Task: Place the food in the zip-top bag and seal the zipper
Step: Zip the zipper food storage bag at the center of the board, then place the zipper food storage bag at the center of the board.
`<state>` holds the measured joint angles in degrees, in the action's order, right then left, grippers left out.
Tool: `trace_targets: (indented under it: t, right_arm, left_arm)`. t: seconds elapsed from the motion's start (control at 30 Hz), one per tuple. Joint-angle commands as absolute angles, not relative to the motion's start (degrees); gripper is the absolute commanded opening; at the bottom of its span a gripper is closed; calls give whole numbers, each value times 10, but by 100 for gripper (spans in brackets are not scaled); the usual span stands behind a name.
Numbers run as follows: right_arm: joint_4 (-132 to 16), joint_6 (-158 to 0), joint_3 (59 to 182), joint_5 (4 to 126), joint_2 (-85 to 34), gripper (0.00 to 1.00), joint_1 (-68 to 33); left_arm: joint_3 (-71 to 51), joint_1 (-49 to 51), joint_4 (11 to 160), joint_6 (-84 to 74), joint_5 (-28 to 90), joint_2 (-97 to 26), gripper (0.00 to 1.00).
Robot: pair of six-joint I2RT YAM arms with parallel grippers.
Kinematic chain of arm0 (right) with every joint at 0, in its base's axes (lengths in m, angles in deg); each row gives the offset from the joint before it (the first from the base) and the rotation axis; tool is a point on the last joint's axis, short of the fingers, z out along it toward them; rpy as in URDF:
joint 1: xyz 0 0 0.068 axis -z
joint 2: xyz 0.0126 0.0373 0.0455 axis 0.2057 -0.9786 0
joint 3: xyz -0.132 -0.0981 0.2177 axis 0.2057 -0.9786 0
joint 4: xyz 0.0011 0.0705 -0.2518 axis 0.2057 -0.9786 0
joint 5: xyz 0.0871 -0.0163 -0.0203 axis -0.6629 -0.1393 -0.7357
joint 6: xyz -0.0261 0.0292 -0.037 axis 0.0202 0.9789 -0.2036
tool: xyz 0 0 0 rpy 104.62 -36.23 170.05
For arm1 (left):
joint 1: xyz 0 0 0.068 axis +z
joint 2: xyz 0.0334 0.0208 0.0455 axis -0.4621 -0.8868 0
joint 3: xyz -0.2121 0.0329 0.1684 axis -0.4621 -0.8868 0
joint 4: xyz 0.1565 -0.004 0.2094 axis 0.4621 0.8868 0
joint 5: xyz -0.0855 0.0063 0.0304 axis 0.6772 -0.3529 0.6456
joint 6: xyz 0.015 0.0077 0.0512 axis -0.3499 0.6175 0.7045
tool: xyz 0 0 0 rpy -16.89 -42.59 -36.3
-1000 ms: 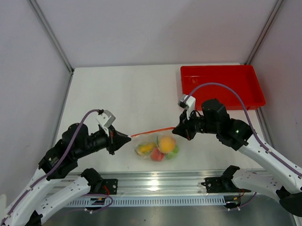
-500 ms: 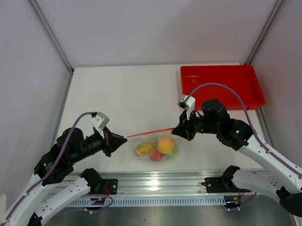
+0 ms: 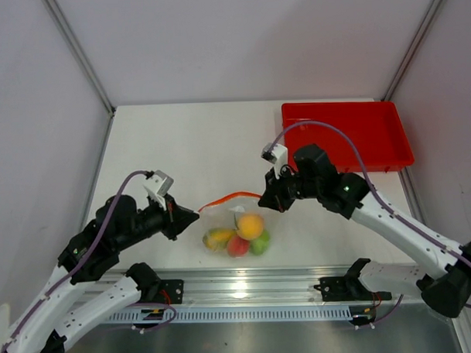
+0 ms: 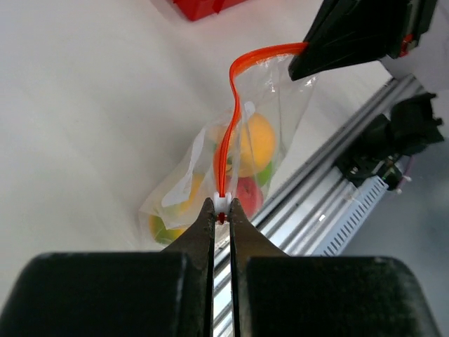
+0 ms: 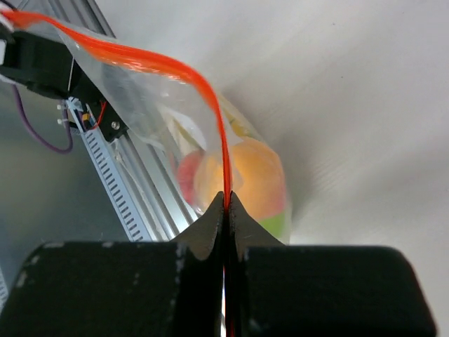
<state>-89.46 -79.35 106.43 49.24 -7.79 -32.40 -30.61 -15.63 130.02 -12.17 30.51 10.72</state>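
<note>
Clear floppy plastic bag [image 4: 284,98] of round fruits [image 3: 250,225], held by its thin orange-red zipper strip [image 5: 140,57].
Left fingers [image 4: 203,235] pinch one end, right fingers [image 5: 208,228] the other; strip bows between them.

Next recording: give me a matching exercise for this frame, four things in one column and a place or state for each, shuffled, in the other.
Things
1. red rectangular plastic tray
2. clear floppy zip-top bag
3. orange-red zipper strip
4. left gripper

Places or states
A. bowed in a curve, not pulled straight
B. shut on one end of the strip
C. at the far right of the table
D. holding the fruit, near the front edge

Pairs: 1-C, 2-D, 3-A, 4-B
</note>
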Motion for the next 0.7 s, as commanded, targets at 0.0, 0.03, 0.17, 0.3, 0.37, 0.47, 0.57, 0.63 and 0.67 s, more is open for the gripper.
trace_targets:
  t: [0.0, 0.03, 0.17, 0.3, 0.37, 0.47, 0.57, 0.63, 0.67]
  right_arm:
    - [-876, -768, 1124, 472, -139, 0, -302]
    - [-870, -764, 1132, 464, -173, 0, -294]
    - [-871, -778, 1194, 478, -259, 0, -265]
    - [-836, -771, 1236, 437, -336, 0, -230]
    - [-836, -778, 1262, 423, -395, 0, -224]
    - [-854, -798, 1329, 412, -480, 0, -214]
    - [-846, -798, 1380, 375, -534, 0, -191]
    - [-834, -793, 1409, 363, -576, 0, -174]
    - [-833, -790, 1420, 345, -588, 0, -170]
  left_arm:
    - [-293, -135, 1269, -151, 255, 49, 1]
    - [-294, -118, 1265, -151, 253, 35, 1]
    - [-329, 17, 1203, -163, 345, -18, 0]
    - [-336, 94, 1150, -195, 359, -92, 1]
    - [-309, 98, 1133, -201, 350, -130, 1]
    - [-272, 102, 1117, -210, 346, -208, 0]
    - [-246, 117, 1084, -224, 360, -280, 1]
    - [-231, 119, 1057, -227, 358, -323, 1]
    - [-221, 122, 1051, -227, 360, -337, 1]
